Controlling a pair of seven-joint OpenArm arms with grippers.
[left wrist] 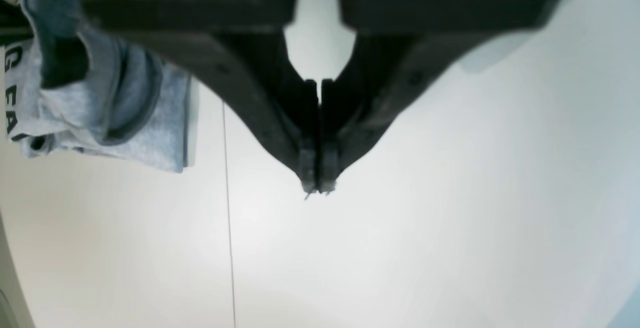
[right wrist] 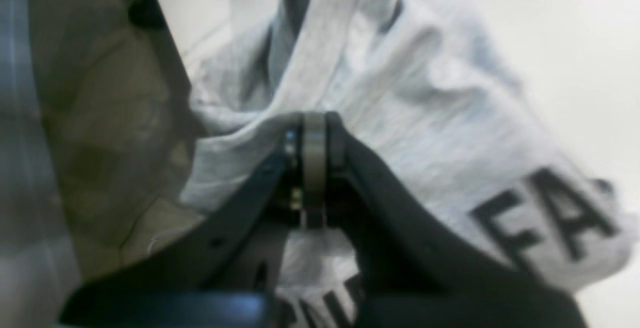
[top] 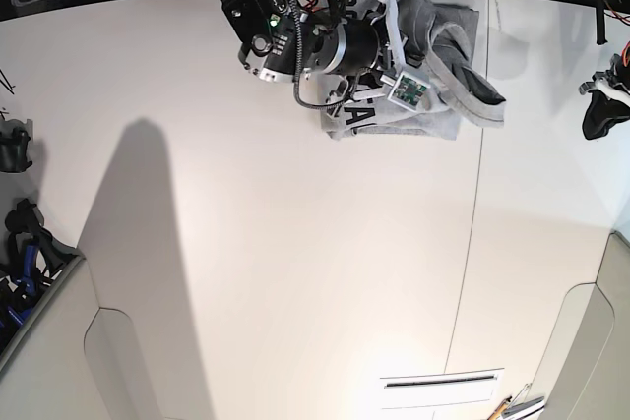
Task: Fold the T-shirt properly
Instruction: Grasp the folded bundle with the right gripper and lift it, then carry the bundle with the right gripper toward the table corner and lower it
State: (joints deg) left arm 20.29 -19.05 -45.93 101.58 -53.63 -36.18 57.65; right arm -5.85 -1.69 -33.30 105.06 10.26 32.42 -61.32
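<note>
Right tool (right wrist: 314, 133) pinching T-shirt (right wrist: 425, 118), "FA" legible; left tool (left wrist: 318, 180) closed, empty

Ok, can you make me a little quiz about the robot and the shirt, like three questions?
1. True or false: the right gripper is pinching the T-shirt.
2. What is the left gripper holding? A) a sleeve B) nothing C) a cable
3. Fill in: in the right wrist view, two dark letters readable on the shirt are ___.

Key
1. True. Its jaws are closed with grey cloth bunched around the tips.
2. B. The jaws are together over the bare white table, and the shirt lies off to one side.
3. F and A.
</note>
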